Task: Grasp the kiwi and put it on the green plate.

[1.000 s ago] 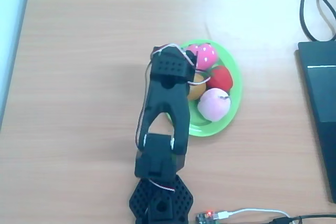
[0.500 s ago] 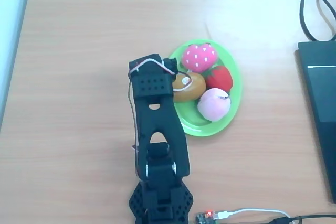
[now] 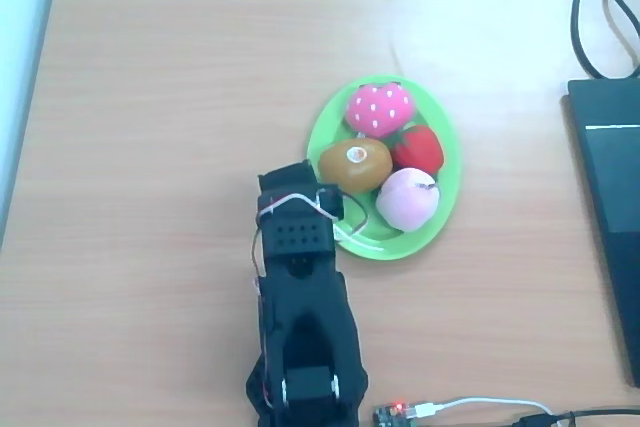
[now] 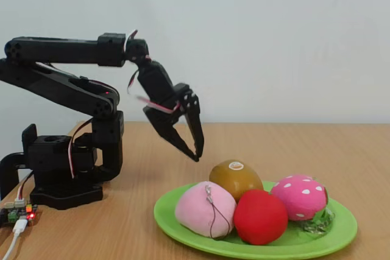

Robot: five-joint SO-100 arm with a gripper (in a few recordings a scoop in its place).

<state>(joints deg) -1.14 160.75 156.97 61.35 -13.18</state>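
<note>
The kiwi (image 3: 355, 164) (image 4: 234, 178), olive-brown with a pale round spot on top, lies on the green plate (image 3: 400, 243) (image 4: 166, 214) among other toy fruits. My gripper (image 4: 198, 152) hangs in the air to the left of the plate and above the kiwi's height, pointing down toward it. A wedge of wall shows between its fingers and nothing is held. In the overhead view the black wrist (image 3: 298, 232) sits just off the plate's lower left rim and covers the fingers.
A pink dotted strawberry (image 3: 380, 107) (image 4: 300, 198), a red fruit (image 3: 418, 149) (image 4: 261, 216) and a pale pink peach (image 3: 408, 197) (image 4: 204, 209) share the plate. A dark laptop (image 3: 610, 207) and cables (image 3: 600, 7) lie at the right. A controller board (image 3: 395, 413) sits by the arm's base (image 4: 61, 168).
The arm drew back from over the plate toward its base. The kiwi, half hidden under the wrist before, now lies uncovered on the plate.
</note>
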